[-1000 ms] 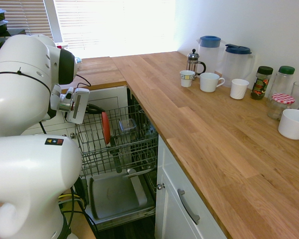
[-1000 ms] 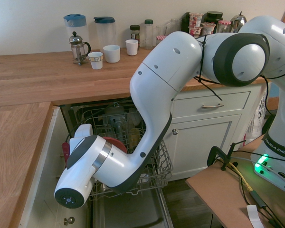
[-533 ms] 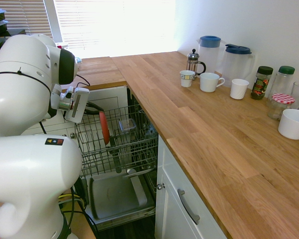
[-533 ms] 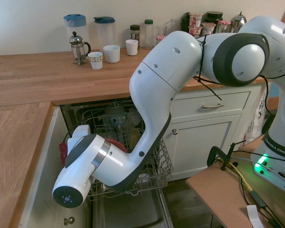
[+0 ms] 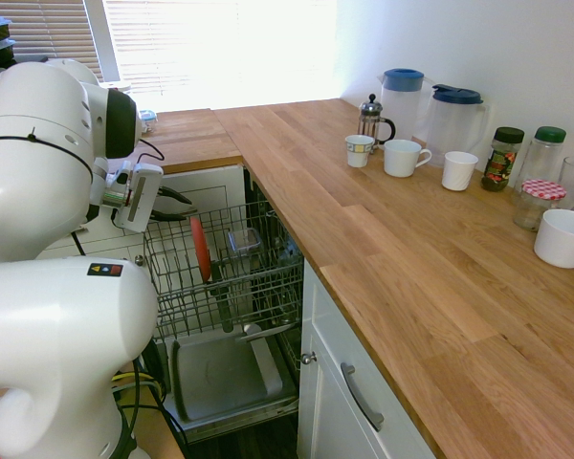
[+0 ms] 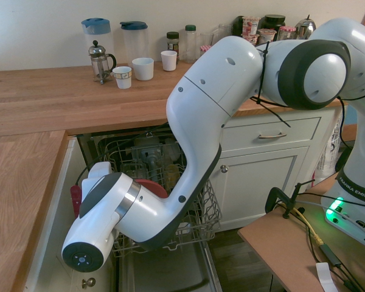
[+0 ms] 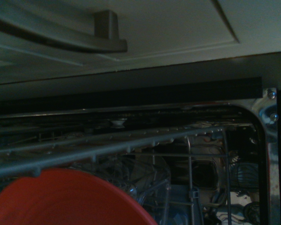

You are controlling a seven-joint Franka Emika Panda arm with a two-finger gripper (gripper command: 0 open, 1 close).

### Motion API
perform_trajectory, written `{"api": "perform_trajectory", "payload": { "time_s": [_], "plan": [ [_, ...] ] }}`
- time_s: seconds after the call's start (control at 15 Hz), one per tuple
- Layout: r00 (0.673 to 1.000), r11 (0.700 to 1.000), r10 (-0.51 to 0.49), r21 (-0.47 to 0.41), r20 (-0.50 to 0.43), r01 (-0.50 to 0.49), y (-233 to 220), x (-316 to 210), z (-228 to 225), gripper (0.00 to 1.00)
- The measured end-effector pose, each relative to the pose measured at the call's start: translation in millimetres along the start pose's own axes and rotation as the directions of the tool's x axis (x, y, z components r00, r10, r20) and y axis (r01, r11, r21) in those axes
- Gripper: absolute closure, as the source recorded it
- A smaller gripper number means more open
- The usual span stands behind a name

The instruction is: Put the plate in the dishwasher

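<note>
The coral-red plate [image 5: 201, 250] stands on edge in the grey wire rack [image 5: 268, 282] of the open dishwasher, whose door [image 5: 220, 378] hangs down below. My gripper [image 5: 180, 207] is just to the plate's left, above the rack's edge, open and a short way off the plate. From the other side the plate [image 6: 156, 186] shows as a red arc behind my wrist, inside the rack [image 6: 208, 214]. In the wrist view the plate's rim [image 7: 70, 199] fills the lower left under the rack wires [image 7: 131, 140].
A clear container [image 5: 243, 239] sits in the rack next to the plate. White cabinets [image 5: 340, 402] flank the dishwasher. On the wooden counter [image 5: 392, 249] stand mugs [image 5: 402, 157], a French press [image 5: 371, 119], two jugs [image 5: 454, 120] and jars [image 5: 503, 158].
The gripper has opened, let go of the plate and drawn back to the left. The plate has stayed upright in the rack.
</note>
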State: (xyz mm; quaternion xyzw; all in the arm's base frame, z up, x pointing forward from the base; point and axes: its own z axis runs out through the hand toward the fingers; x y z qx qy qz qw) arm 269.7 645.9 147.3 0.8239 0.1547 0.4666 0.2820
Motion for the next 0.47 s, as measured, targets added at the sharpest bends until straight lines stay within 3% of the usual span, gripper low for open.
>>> {"api": "perform_trajectory", "payload": {
  "time_s": [0.47],
  "plan": [
    [0.999, 0.998, 0.047, -0.036, 0.026, -0.046, 62, 40, -60, 0.0]
  ]
}}
